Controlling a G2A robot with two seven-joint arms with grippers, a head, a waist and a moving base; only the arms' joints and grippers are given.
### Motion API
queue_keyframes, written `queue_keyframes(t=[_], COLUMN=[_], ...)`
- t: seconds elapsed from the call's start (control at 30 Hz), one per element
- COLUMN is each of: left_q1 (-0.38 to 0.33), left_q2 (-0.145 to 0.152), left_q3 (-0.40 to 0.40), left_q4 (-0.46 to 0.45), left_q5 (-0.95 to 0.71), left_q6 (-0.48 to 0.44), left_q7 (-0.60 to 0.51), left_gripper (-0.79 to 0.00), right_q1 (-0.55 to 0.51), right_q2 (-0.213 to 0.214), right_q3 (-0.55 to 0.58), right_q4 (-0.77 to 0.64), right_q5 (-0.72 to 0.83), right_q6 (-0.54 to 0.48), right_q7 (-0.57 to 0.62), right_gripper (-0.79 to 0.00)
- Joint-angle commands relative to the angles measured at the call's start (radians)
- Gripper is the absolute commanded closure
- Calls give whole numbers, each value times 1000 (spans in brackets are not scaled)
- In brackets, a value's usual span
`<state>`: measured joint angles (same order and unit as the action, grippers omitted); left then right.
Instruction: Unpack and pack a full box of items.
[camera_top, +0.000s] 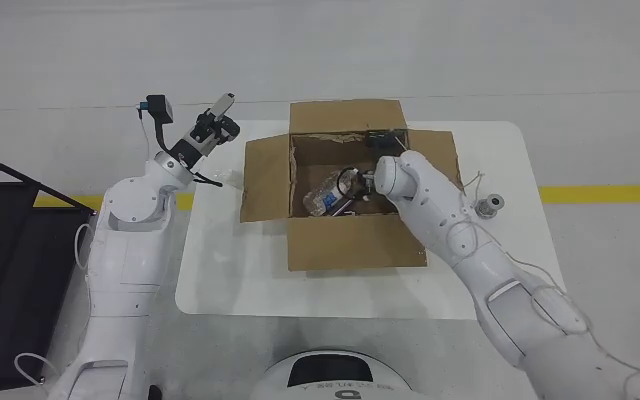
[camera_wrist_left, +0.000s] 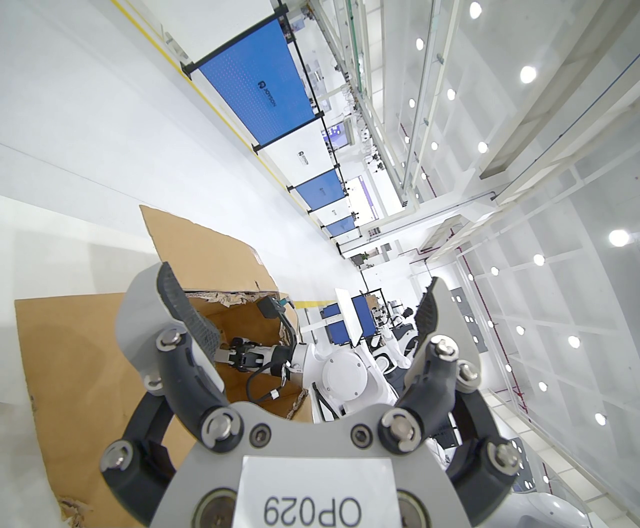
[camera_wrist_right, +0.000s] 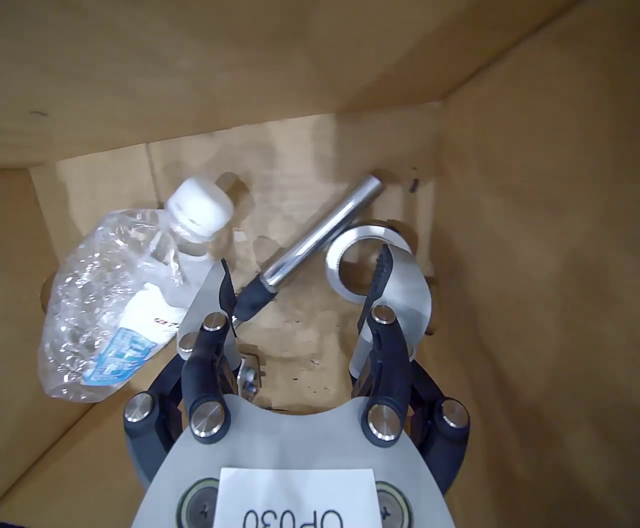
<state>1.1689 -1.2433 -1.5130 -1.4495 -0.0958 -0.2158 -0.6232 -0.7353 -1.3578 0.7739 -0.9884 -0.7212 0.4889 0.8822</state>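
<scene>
Lying in cardboard box (camera_wrist_right: 525, 240): crumpled clear bottle (camera_wrist_right: 115, 295), shiny rod (camera_wrist_right: 320, 235), ring (camera_wrist_right: 334, 261).

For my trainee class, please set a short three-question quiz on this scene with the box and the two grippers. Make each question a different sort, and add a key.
1. True or false: the left gripper is down inside the cardboard box.
2. Which things lie on the box floor? A) a crushed plastic bottle, a metal rod and a metal ring; B) a mug and a spoon; C) a roll of tape alone.
3. Fill in: the right gripper, inside the box, has its jaws ____.

Key: 1 false, it is outside the box, off to one side. 2 A. 3 open.
</scene>
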Motion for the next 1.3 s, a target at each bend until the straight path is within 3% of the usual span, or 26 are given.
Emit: queue_keyframes(t=[0.0,0.1,0.2,0.4,0.67,1.27], left_q1=[0,0,0,0,0,0], left_q2=[0,0,0,0,0,0], left_q3=[0,0,0,0,0,0], left_q4=[0,0,0,0,0,0], left_q5=[-1,-1,-1,-1,-1,-1], left_q6=[0,0,0,0,0,0], left_q7=[0,0,0,0,0,0], left_gripper=[-785,-785,-785,-785,-785,-785], right_q1=[3,2,-1,1,10,7], right_q2=[-3,-2,0,-10,-33,-33], right_q3=[5,22,38,30,7,12], right_q4=[-1,0,3,22,37,28], right_q5=[20,27,8,-30,-13,-10], right_q6=[-30,-47,-13,49,10,-2], right_q7=[0,-12,-38,-59,-38,-36], right_gripper=[-508,-489,-391,-406,-385,-385])
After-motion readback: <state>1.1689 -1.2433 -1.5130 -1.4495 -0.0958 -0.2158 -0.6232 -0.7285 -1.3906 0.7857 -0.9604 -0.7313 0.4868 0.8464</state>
